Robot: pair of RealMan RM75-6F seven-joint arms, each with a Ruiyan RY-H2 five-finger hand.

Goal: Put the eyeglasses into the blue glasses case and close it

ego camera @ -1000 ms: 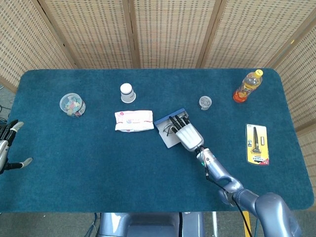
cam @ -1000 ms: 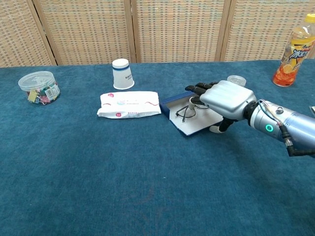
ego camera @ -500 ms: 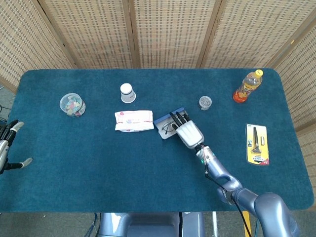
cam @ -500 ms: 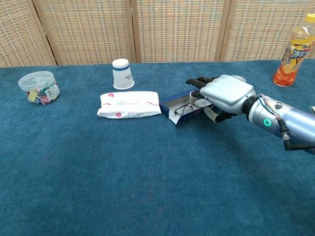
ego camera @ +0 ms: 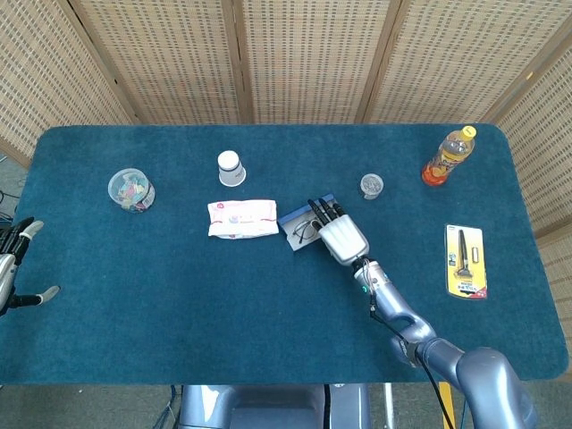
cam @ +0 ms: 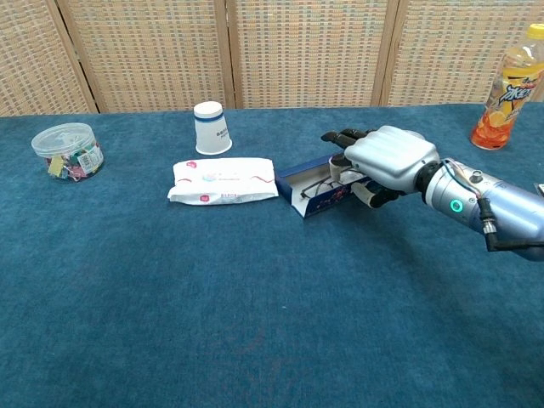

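The blue glasses case (ego camera: 298, 220) (cam: 308, 194) lies mid-table, its white-lined lid tipped up over the tray. The eyeglasses (ego camera: 305, 231) (cam: 319, 184) lie inside, partly hidden by the lid and fingers. My right hand (ego camera: 340, 238) (cam: 389, 158) covers the case from the right. Its dark fingers reach over the top and the thumb sits under the raised lid, so it holds the lid. My left hand (ego camera: 12, 265) hangs off the table's left edge, fingers apart and holding nothing; only the head view shows it.
A wipes packet (ego camera: 241, 217) (cam: 223, 181) lies just left of the case. Behind it stands a white cup (ego camera: 231, 167) (cam: 211, 127). A clip jar (ego camera: 130, 189) (cam: 68, 151) is far left. On the right are a small round container (ego camera: 372, 185), an orange bottle (ego camera: 449, 155) (cam: 507, 89) and a blister pack (ego camera: 466, 260).
My right hand has swung the case lid up from lying flat and pushed it over the tray and glasses, moving slightly away from me. The left hand has stayed put.
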